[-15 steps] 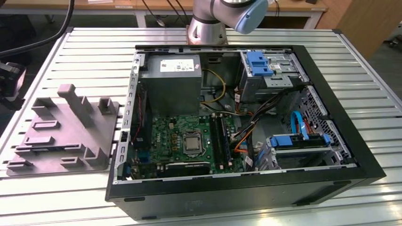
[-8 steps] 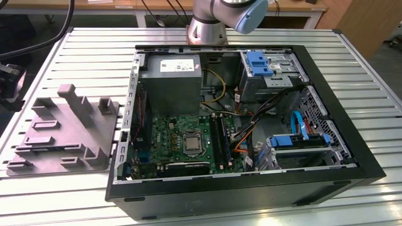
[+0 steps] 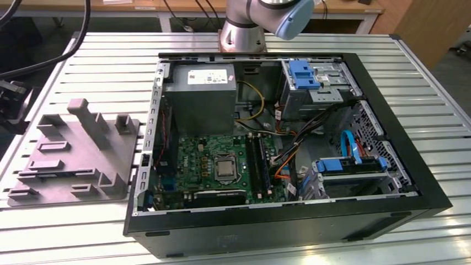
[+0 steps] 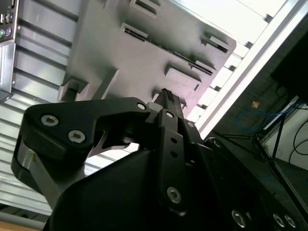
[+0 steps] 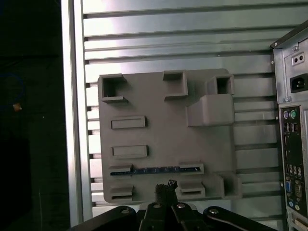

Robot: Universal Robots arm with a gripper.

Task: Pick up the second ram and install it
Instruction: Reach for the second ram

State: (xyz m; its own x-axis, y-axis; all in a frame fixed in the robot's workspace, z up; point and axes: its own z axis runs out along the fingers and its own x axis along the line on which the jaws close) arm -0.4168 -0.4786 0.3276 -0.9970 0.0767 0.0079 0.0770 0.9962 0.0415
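1. The second ram [image 5: 154, 169] is seated edgewise in a slot of the grey holder [image 5: 163, 130].
2. The end effector [image 5: 164, 186] is positioned above that holder, near the ram, with fingers pressed together and empty.

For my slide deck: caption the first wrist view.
The gripper near the gray holder, the second ram standing in its slot, the computer case alongside.

Open computer case [image 3: 287, 221] lies on slatted metal surface [image 3: 412, 55]. Inside: green motherboard [image 3: 198, 160], grey power supply [image 3: 198, 105], blue drive bracket [image 3: 303, 74]. Grey slotted holder [image 3: 74, 160] sits just beside case, at the exterior view's left.
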